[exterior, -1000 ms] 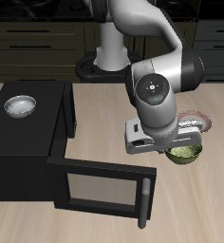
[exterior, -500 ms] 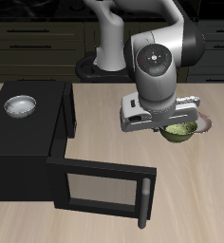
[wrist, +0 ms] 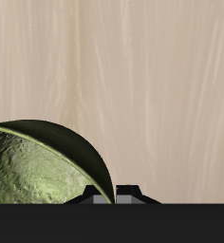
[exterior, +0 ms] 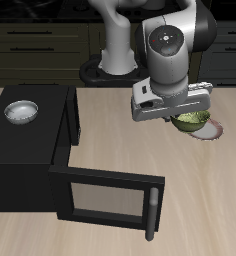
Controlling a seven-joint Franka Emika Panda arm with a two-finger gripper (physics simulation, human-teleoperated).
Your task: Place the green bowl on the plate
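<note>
The green bowl [exterior: 194, 122] hangs lifted off the wooden table, its mottled yellow-green surface showing under the wrist. My gripper [exterior: 186, 113] is shut on its rim. The bowl hovers over the plate [exterior: 214, 131], whose pinkish-brown rim peeks out beside and beneath it. In the wrist view the green bowl [wrist: 36, 167] fills one side, with my gripper [wrist: 110, 195] clamped at its edge and bare table beyond; the plate is hidden there.
A black microwave [exterior: 30, 150] stands on the table with its door [exterior: 105, 193] swung open toward the front edge, handle [exterior: 150, 213] sticking out. A silver-white bowl [exterior: 21, 111] sits on top of it. The robot's base [exterior: 115, 60] is behind.
My gripper has carried the green bowl upward and farther back, from in front of the plate to above it. The microwave and silver-white bowl have not moved.
</note>
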